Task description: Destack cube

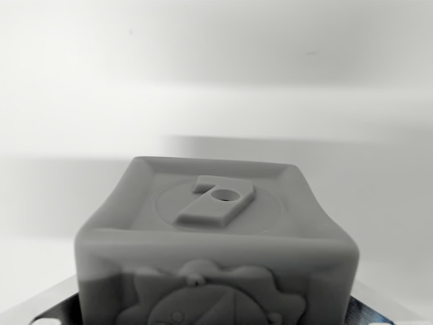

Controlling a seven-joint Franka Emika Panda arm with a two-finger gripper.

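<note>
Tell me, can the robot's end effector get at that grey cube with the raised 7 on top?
Probably yes. The cube sits right at the camera, between metal parts at the bottom corners that look like the end effector's fingers. Whether they already grip it cannot be told.

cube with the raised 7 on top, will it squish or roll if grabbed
The cube has rounded, slightly bulging edges and moulded relief, so it is probably soft and may give a little. Its flat faces make rolling unlikely. The matte surface should grip reasonably well.

Pale surface (216,81) beyond the cube (216,230)
</note>
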